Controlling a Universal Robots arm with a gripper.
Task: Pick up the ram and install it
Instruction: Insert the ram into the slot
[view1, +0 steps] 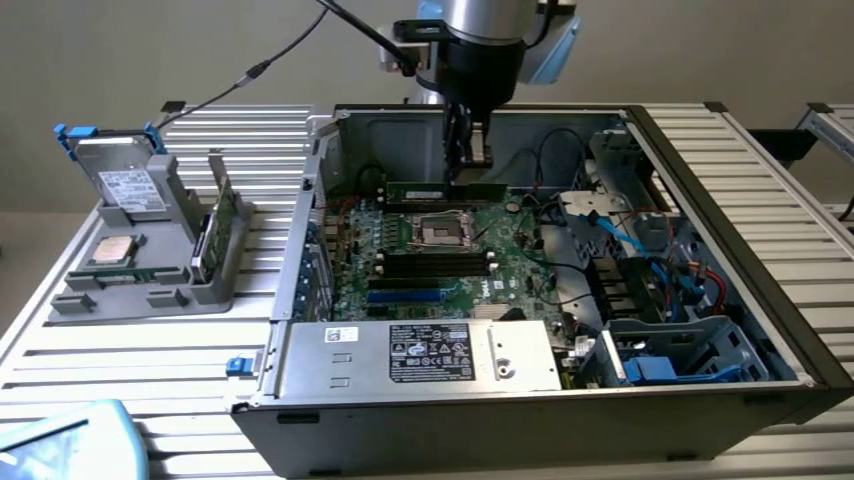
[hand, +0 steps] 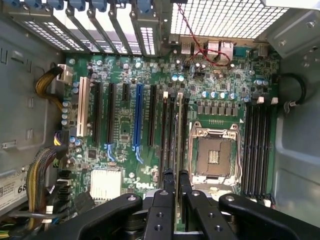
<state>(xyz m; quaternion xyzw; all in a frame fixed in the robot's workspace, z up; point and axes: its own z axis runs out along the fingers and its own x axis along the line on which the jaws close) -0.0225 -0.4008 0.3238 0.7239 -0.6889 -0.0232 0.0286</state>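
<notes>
While fingers (hand: 168, 184) pinch it, ram (view1: 420, 190), long, thin, green.

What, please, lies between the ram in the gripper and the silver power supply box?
In the exterior view, the empty processor socket, then black slots on the motherboard, lie between the ram and the power supply.

The single robot arm (view1: 478, 40) is reaching straight down from above, its silver and black wrist section standing vertical. At its lower end the gripper (view1: 469, 160) is pointing downward. In the wrist view, its two slim black fingers (hand: 167, 182) are standing parallel and nearly together. They are pinching the ram (hand: 179, 125) edge-on between them, while the black linkage arms are spreading outward behind the fingers.
</notes>
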